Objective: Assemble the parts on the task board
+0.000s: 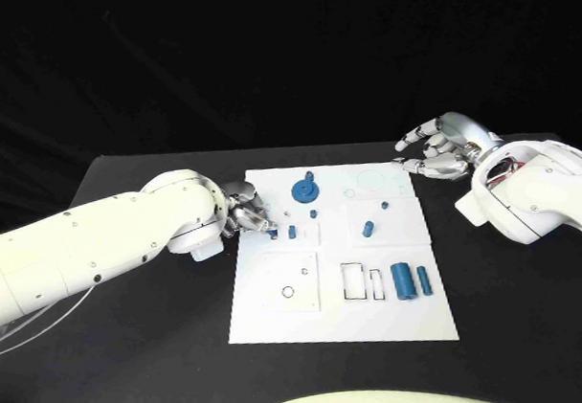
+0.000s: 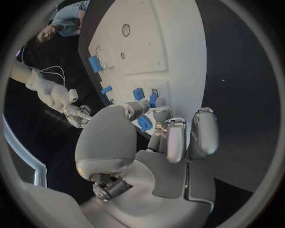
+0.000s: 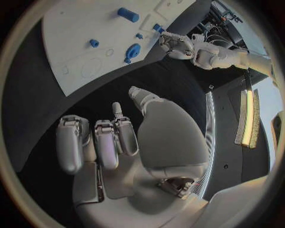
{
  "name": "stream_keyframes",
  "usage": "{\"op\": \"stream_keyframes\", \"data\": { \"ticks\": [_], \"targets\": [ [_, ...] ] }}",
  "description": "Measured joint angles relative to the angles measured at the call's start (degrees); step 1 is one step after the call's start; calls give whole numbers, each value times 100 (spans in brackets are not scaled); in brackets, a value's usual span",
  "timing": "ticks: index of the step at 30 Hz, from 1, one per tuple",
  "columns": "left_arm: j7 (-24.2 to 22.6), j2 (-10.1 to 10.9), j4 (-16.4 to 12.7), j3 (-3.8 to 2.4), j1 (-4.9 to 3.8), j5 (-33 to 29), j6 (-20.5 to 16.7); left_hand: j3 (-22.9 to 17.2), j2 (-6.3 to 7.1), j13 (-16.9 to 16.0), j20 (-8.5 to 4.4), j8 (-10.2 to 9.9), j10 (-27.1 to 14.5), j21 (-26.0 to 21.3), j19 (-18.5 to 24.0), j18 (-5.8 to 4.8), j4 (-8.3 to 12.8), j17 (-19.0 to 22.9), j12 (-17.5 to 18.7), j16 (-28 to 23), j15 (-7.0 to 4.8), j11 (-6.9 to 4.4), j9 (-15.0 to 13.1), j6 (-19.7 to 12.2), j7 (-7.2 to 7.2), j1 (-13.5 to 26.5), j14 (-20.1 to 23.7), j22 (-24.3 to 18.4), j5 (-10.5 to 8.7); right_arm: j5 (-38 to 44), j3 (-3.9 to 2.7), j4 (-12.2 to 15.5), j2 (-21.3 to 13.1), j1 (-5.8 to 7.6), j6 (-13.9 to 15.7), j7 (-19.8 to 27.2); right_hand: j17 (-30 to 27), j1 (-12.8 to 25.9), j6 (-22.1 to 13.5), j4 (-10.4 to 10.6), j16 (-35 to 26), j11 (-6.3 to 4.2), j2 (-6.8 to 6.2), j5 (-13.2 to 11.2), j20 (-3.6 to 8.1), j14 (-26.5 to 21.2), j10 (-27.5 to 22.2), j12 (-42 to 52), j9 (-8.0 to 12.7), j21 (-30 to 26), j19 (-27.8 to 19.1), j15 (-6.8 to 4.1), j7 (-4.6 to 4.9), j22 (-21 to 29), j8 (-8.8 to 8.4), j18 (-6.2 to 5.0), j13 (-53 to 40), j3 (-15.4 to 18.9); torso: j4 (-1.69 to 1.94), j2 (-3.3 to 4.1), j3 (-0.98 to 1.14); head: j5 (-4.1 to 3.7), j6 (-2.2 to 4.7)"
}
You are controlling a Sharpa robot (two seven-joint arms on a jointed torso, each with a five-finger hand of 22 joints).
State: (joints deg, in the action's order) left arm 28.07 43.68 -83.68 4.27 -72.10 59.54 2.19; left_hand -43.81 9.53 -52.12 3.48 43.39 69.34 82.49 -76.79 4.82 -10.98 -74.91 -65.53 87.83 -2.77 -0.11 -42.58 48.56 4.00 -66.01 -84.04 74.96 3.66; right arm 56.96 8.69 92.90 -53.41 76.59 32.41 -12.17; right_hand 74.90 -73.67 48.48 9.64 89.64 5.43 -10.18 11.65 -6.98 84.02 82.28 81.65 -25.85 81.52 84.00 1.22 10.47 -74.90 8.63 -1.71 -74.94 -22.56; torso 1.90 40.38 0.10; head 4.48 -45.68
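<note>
the white task board point(image 1: 341, 293) lies flat in the middle of the black table point(image 1: 521, 285). small blue parts sit on it. a round blue part with a knob point(image 1: 306, 192) is just past the left hand point(image 1: 248, 215), near the far end of the board. a little blue peg point(image 1: 296, 230) is right at that hand's fingertips point(image 1: 269, 229), which reach onto the board's edge. i cannot tell if they pinch anything. two long blue pieces point(image 1: 410, 280) lie side by side, well apart from both hands. the right hand point(image 1: 442, 147) is over the table beside the board's far corner, fingers curled loosely apart, holding nothing.
</note>
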Motion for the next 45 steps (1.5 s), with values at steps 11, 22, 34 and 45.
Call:
{"op": "stream_keyframes", "data": {
  "ticks": [11, 22, 34, 45],
  "targets": [
    [4, -34, 0, 12, 18, 54, 7, -237, 59, -7, 0, -9, 0, -1, 0, 0, 236, 0, 0, -1, -21, 1, -3, 0, 1, 60, 21, -1, 2, 0, 0, 3, -5, -2, 0, 2, 0, 0, 0, 16, 0, 0, 0, 0, 0, 0, 0, 0, 0, 0, 0, 0, 0, -5, 23, 0, 1, -16, 3, 0, -3, -6, -15],
    [6, -24, -28, 18, 19, 107, 26, -237, 59, -23, -20, 8, 22, 20, -20, 0, 236, 0, -20, 21, -20, -18, -5, 21, 16, 60, 21, -1, 14, 0, 0, 3, -12, -3, 0, 2, 0, 0, 0, 16, 0, 0, 0, 0, 0, 0, 0, 0, 0, 0, 0, 0, 0, -4, 23, 0, 2, -16, 2, 0, -3, -3, -30],
    [8, -4, -41, 22, 29, 135, 31, -237, 37, -176, -30, 6, 165, 47, -71, -92, 236, 0, -120, 44, -42, -40, -6, 73, 7, 217, 0, -2, 292, 0, 0, 2, -15, -5, 0, 3, 0, 0, 0, 16, 0, 0, 0, 0, 0, 0, 0, 0, 0, 0, 0, 0, 0, -3, 23, 0, 2, -16, 1, -1, -3, 4, -31],
    [7, 2, -30, 24, 34, 136, 31, -237, 54, -250, -51, 22, 206, 71, -92, -91, 237, 0, -175, 44, -44, -41, -31, 120, -2, 279, 3, -2, 455, 0, 0, 2, -18, -7, 0, 4, 5, 0, 0, 16, 0, 0, 0, 0, 0, 0, 0, 0, 0, 0, 0, 0, 0, -2, 23, 0, 3, -16, 2, -1, -2, 9, -41]
  ]
}}
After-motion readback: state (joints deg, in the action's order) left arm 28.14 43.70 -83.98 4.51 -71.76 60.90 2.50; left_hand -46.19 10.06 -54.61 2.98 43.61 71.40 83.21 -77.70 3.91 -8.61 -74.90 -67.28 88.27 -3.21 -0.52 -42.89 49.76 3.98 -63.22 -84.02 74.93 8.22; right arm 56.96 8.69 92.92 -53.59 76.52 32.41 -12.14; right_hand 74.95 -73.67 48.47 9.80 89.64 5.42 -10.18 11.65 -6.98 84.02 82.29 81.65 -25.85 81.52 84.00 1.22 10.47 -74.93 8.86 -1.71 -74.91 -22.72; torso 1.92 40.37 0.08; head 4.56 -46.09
